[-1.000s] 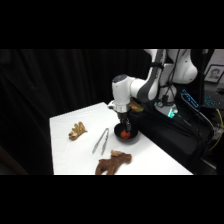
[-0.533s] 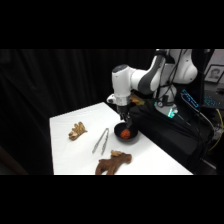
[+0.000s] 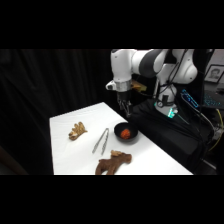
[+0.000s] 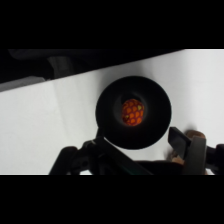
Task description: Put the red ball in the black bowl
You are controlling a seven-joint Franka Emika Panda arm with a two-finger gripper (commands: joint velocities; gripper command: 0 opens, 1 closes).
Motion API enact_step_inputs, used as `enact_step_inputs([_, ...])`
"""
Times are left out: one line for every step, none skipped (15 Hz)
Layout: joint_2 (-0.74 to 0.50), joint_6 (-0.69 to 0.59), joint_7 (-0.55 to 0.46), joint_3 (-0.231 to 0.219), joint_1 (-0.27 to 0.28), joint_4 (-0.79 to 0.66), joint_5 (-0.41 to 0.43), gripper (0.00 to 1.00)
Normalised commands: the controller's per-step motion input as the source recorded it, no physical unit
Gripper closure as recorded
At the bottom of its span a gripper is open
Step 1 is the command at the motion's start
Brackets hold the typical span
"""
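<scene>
Side view: ball [image 3: 126, 133] resting inside bowl [image 3: 126, 133], near the far right edge of the white table [image 3: 75, 152]. Gripper [image 3: 127, 111] hanging above the bowl, clear of it, holding nothing. Tongs [image 3: 101, 140] lying just left of the bowl; tan lumpy piece [image 3: 77, 131] farther left, well apart; brown figure [image 3: 113, 162] at the near edge, just below the bowl. Arm reaching in from upper right.

Wrist view: bowl [image 4: 134, 113] seen from straight above, ball [image 4: 132, 112] at its centre, orange-red with a dimpled pattern. Fingers [image 4: 187, 146] spread apart, rising from the bottom edge on either side of the bowl's lower rim, nothing between them. Part of the brown figure [image 4: 196, 134] showing beside the right finger. White table [image 4: 45, 130] all round the bowl.
</scene>
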Motion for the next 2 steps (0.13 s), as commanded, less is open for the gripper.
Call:
enact_step_inputs([-0.24,-0.32,-0.07,0.014,-0.106,0.17,-0.107,0.0])
enact_step_inputs([-0.21,-0.31,-0.09,0.0,-0.099,0.18,-0.059,0.0])
